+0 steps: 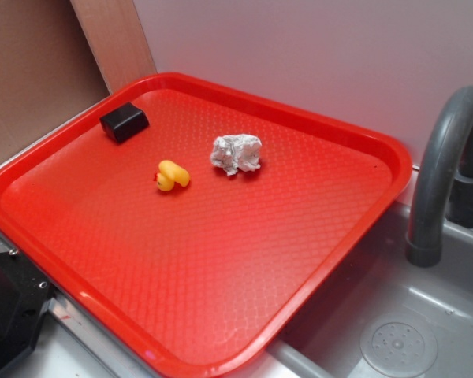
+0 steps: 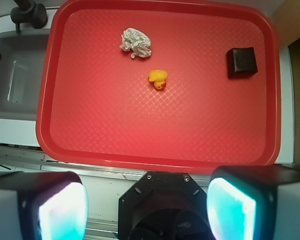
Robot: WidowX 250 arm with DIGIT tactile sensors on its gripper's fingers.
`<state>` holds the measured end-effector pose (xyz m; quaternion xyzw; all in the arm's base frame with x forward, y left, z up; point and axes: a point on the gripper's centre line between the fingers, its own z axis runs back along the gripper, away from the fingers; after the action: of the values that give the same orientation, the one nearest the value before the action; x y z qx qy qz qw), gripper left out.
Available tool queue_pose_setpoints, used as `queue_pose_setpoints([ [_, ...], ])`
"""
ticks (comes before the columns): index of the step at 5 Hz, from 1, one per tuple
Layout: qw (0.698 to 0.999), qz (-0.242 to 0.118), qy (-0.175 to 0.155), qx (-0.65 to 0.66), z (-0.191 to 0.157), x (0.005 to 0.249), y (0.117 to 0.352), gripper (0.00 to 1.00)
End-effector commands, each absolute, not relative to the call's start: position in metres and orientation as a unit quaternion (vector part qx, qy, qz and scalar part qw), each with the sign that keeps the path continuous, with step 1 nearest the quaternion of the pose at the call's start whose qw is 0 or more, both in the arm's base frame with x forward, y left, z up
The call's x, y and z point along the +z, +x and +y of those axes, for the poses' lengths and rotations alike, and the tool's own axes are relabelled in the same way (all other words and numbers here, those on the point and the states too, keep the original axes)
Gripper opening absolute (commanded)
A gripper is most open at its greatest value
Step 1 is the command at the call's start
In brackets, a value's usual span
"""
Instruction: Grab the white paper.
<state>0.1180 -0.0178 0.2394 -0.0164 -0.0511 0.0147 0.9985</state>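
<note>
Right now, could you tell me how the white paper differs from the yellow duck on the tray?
The white paper is a lumpy, crumpled wad with grey creases; the yellow duck is smooth and rounded. The paper is white-grey, the duck bright yellow with a little red at its beak. The paper looks somewhat larger than the duck. Both rest untouched on the red tray, close together but apart.

Exterior: red tray near corner cut by bottom edge; grey faucet cropped at right. Black robot part at lower left mostly cut off, can't identify. Wrist: gripper fingers cut by bottom edge, tips blurred and glaring. Sink cropped at left. Yellow duck face too small to read.
</note>
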Motion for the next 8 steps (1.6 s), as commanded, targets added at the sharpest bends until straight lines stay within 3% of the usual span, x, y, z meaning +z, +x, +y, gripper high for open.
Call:
queue_pose_setpoints([
  [1,0.998,-0.051,-0.016,0.015,-0.018,0.239,0.118,1.00],
  [3,0.992,-0.077,-0.041,-0.087,0.008,0.205,0.210,1.00],
  [4,0.973,-0.088,-0.023,-0.212,0.006,0.184,0.259,1.00],
  [5,0.941,-0.082,-0.014,-0.329,-0.006,0.153,0.288,1.00],
  [6,0.892,-0.079,-0.017,-0.444,-0.027,0.122,0.302,1.00],
  [7,0.862,-0.066,-0.043,-0.501,-0.044,0.098,0.293,1.00],
  [8,0.861,-0.052,-0.056,-0.503,-0.058,0.076,0.295,1.00],
])
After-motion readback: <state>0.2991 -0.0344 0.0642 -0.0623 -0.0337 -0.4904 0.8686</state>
